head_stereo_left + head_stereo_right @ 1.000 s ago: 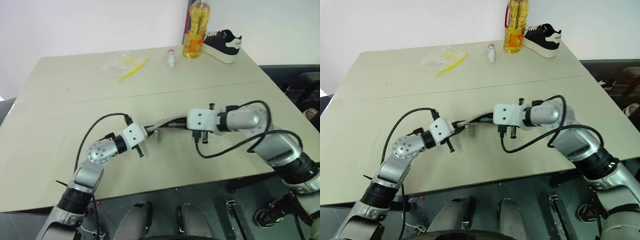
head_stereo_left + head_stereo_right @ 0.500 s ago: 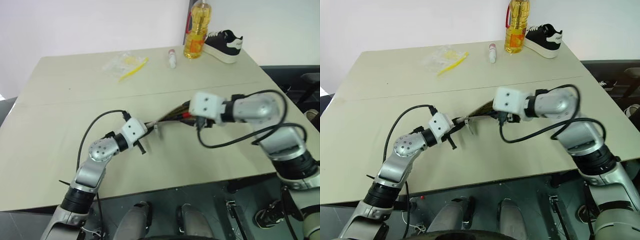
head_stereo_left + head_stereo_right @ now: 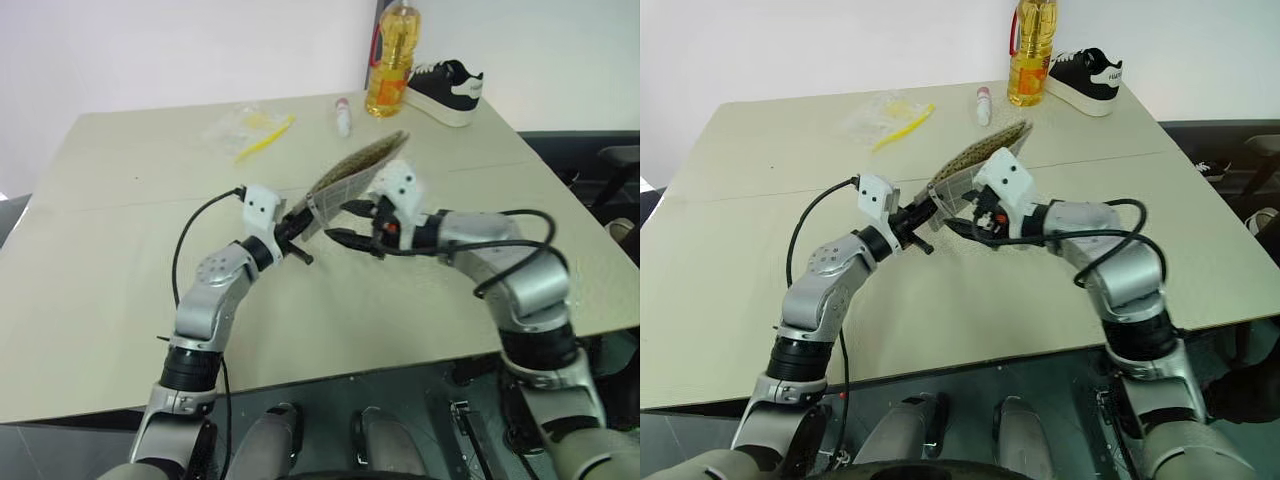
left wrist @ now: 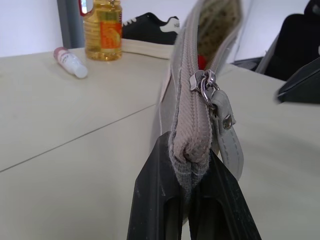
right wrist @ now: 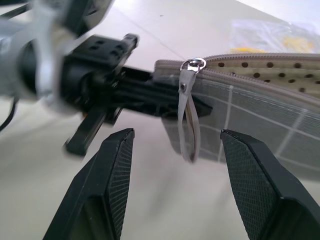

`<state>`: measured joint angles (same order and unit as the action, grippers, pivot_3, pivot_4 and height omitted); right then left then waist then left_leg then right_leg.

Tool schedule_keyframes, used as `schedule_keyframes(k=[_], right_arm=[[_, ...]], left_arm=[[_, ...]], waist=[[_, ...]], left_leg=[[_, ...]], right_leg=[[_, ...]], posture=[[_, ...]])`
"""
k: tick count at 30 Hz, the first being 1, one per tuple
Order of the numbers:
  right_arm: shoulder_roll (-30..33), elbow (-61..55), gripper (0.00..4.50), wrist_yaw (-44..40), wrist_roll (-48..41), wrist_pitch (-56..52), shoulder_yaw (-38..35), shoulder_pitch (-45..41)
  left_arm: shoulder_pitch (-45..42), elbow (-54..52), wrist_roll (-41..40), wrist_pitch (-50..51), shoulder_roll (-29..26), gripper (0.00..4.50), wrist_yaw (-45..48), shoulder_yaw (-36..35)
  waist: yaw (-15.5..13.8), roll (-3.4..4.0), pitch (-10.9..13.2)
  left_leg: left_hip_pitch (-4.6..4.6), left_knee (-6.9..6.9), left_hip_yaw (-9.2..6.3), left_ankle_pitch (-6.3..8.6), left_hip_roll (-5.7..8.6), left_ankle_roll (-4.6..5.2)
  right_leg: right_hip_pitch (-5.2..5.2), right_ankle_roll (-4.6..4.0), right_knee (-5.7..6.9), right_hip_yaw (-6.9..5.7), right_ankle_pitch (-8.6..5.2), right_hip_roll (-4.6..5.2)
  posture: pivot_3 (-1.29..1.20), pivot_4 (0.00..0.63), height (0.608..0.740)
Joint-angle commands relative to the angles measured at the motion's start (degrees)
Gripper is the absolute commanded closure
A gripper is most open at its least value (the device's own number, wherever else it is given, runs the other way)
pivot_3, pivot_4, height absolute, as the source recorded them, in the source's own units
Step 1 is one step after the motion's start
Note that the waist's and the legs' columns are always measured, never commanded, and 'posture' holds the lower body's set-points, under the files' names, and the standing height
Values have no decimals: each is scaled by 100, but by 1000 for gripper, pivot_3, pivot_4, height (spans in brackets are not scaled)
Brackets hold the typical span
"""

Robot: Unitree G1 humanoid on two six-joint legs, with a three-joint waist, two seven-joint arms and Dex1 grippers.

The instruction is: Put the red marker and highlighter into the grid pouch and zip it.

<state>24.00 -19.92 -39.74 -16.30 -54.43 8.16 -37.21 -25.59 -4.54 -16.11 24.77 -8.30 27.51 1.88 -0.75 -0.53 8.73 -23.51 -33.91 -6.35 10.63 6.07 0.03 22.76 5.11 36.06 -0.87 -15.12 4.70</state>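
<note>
The grid pouch [image 3: 352, 170], grey with white lines, hangs in the air above the table, slanting up and away. My left gripper [image 4: 187, 150] is shut on its near corner at the end of the zipper. The zipper pull [image 5: 188, 125] dangles just past that corner. My right gripper [image 5: 176, 135] is open, one finger on each side of the pull and touching nothing. A red bit [image 4: 201, 61] shows inside the pouch's open mouth, and I cannot tell whether it is the red marker. The highlighter is hidden.
At the table's far edge stand an oil bottle [image 3: 390, 60] and a black-and-white shoe [image 3: 446, 90]. Beside them lie a small white tube with a red cap [image 3: 342, 116] and a clear bag with a yellow stick [image 3: 250, 130]. The beige table [image 3: 120, 250] lies below both arms.
The pouch has risen higher in the air and now slants upward. My right gripper opened, left the pouch's far end and swung over to the zipper pull. My left gripper rose and rolled.
</note>
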Motion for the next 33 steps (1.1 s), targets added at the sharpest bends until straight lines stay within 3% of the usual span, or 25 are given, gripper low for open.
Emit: schedule_keyframes(k=[1,5,6,8,12,19,33], right_arm=[[-340,145,1674,480,114,48,86,-208],[-552,405,1674,697,148,126,213,-280],[-587,440,1904,719,126,119,214,-295],[-619,469,2437,732,88,103,213,-304],[-586,461,4438,758,67,81,226,-282],[39,386,4438,685,146,133,16,-300],[1837,1581,4438,592,792,1064,-486,-569]], left_arm=[[-141,-185,-163,51,104,4500,-81,-27],[-95,-257,-178,106,141,4500,-112,16],[-86,-265,-177,113,145,4500,-118,19],[-76,-277,-183,123,145,4500,-139,22],[-50,-288,-189,130,122,4500,-158,7],[-24,-190,-77,-39,-193,4500,-5,-48],[659,-188,250,-979,-1667,4500,1046,-25]], waist=[[0,0,0],[3,-1,0],[5,-1,0],[7,0,0],[7,0,0],[6,0,0],[4,0,0]], left_leg=[[0,-1,0,0,0,0],[0,-1,0,0,3,0],[0,-1,0,0,3,0],[0,0,0,0,2,0],[0,0,0,0,2,0],[0,0,0,0,2,0],[-1,6,3,0,1,0]], right_leg=[[-1,0,-1,0,0,0],[-2,0,-1,0,0,1],[-1,-1,-1,0,0,0],[0,-1,0,0,0,-1],[0,-1,0,0,0,-2],[0,-1,0,0,0,-2],[-1,-21,-10,2,-11,6]], posture=[[0,150,740],[0,150,740],[0,150,740],[0,150,740],[0,150,740],[0,150,740],[0,150,740]])
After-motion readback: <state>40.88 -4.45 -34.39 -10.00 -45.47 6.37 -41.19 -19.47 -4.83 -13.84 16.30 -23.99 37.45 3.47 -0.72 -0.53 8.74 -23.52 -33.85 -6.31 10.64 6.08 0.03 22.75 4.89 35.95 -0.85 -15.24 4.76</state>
